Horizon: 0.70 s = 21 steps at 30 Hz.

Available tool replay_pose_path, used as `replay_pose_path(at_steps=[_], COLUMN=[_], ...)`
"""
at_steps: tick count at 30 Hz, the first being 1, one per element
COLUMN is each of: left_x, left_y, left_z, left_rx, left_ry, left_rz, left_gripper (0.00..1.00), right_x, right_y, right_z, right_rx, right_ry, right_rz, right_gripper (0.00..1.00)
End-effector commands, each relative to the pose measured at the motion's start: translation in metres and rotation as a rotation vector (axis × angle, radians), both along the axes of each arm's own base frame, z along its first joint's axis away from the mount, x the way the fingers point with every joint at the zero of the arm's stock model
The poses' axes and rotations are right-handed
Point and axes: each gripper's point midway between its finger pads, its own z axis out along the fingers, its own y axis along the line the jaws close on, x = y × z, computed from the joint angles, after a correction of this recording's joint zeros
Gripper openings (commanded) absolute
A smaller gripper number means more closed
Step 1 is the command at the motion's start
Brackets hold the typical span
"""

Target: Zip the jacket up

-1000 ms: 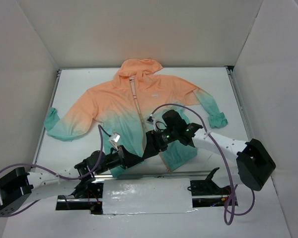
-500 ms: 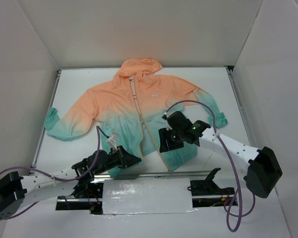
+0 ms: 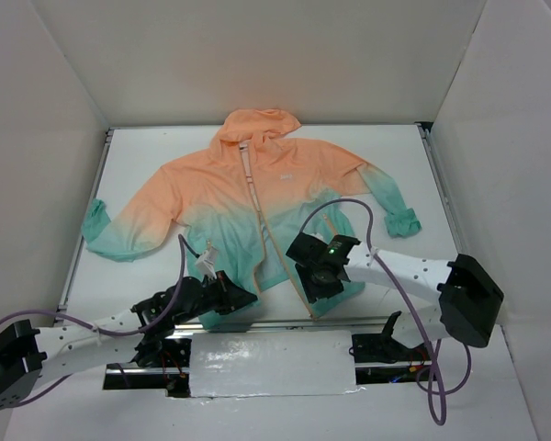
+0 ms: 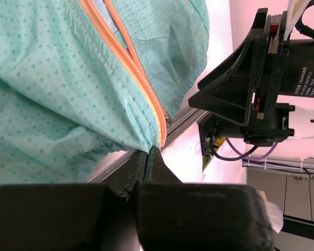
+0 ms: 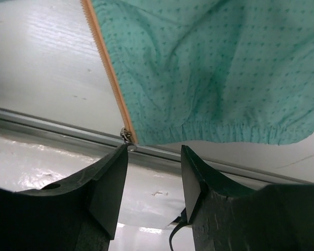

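Observation:
The jacket [image 3: 257, 184] lies flat on the table, peach hood at the far side and teal hem near me. Its lower front is parted in a V. My left gripper [image 3: 244, 296] is shut on the bottom corner of the left panel's hem, right at the end of the orange zipper tape [image 4: 146, 99]; its jaws [image 4: 148, 151] meet with cloth pinched at the tips. My right gripper [image 3: 314, 287] is open over the hem of the right panel [image 5: 214, 68]. In its wrist view the gripper [image 5: 153, 151] is empty. The metal zipper slider [image 5: 126, 136] sits just beyond its left fingertip [image 5: 118, 157].
A metal rail [image 5: 52, 123] runs along the table's near edge under the hem. White walls box the table on three sides. The jacket's sleeves reach to the left [image 3: 101, 230] and right [image 3: 399, 216]. The right arm's body [image 4: 251, 89] is close beside my left gripper.
My right gripper has moved away from the left gripper, rightward and toward the near edge, down to the right panel's hem. My left gripper has kept its hold and barely moved.

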Motion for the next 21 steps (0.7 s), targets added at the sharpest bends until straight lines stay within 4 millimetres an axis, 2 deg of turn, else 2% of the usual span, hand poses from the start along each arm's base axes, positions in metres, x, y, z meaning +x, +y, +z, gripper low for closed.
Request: replay_pose_path(at_steps=[1,6,21], left_x=[0.006,0.002,0.003], left_y=[-0.009,-0.017,-0.018], left_z=[0.021,0.023,0.021], left_rx=[-0.036,-0.030,-0.015], left_ry=[-0.050,-0.061,-0.073], left_rz=[-0.016,-0.067,-0.077], left_gripper=[0.00,0.00,0.00], right_x=[0.006,0.002,-0.018], right_y=[-0.007,-0.006,0.001], right_z=[-0.003,-0.022,-0.045], right_rx=[-0.077,-0.145,-0.190], right_ry=[-0.038,-0.011,0.088], right_rz=[-0.054,-0.031,0.034], right_gripper=[0.52,0.51,0.52])
